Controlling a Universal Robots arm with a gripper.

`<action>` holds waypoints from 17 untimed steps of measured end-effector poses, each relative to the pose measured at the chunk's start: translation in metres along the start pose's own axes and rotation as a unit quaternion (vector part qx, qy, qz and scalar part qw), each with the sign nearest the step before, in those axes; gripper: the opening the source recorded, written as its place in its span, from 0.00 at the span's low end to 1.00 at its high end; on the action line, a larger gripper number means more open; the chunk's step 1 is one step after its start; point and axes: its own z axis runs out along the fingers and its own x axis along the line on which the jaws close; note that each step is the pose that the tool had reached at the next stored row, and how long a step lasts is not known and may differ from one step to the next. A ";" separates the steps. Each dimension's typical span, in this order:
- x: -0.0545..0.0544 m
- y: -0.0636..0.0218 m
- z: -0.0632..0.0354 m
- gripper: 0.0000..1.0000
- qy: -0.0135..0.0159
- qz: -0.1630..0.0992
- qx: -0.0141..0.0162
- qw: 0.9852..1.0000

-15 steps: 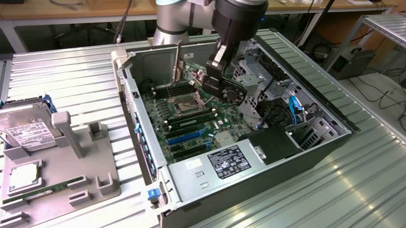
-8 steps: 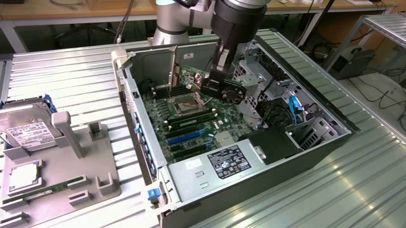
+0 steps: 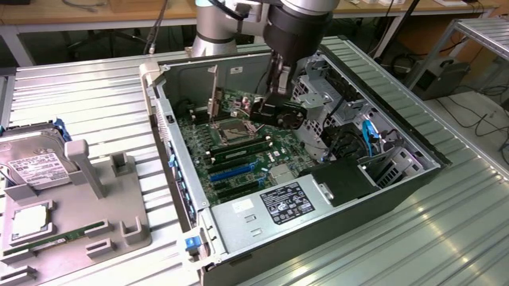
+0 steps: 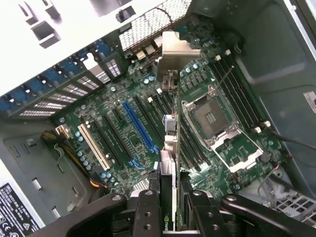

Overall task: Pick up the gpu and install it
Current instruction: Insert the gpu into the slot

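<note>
The gpu (image 4: 169, 148) hangs edge-on as a slim dark slab inside the open computer case (image 3: 397, 179). My gripper (image 4: 170, 200) is shut on the gpu's near end, one black finger (image 4: 148, 210) on each side. The card's silver end bracket (image 4: 177, 49) points toward the case's rear wall. The card is held above the motherboard (image 4: 237, 148), over the strip between the long blue slot (image 4: 140, 126) and the open CPU socket (image 4: 210, 118), touching neither. In the exterior view, my gripper (image 3: 272, 110) reaches down into the case with the gpu (image 3: 288, 116) and its bracket (image 3: 214, 89).
A grey parts fixture (image 3: 111, 202) on the exterior view's left carries a silver hard drive (image 3: 36, 164), a green memory stick (image 3: 56, 238) and a CPU chip (image 3: 28, 219). Inside the case sit the power supply (image 3: 270, 208), a metal drive cage (image 3: 318, 89) and loose cables (image 3: 370, 134).
</note>
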 end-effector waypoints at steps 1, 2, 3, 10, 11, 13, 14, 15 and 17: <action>0.000 0.0000 0.0010 0.26 0.001 -0.012 -0.001 1.000; 0.000 -0.0001 0.0017 0.26 0.001 -0.020 -0.001 1.000; 0.000 -0.0002 0.0033 0.26 0.002 -0.038 -0.003 0.999; 0.001 -0.0005 0.0107 0.26 0.006 -0.107 -0.008 0.994; 0.001 -0.0006 0.0119 0.26 0.006 -0.115 -0.008 0.993; 0.001 -0.0007 0.0149 0.26 0.007 -0.132 -0.009 0.991; 0.001 -0.0008 0.0173 0.26 0.007 -0.142 -0.010 0.990; 0.002 -0.0009 0.0198 0.26 0.008 -0.153 -0.011 0.988; 0.002 -0.0009 0.0226 0.26 0.009 -0.167 -0.012 0.986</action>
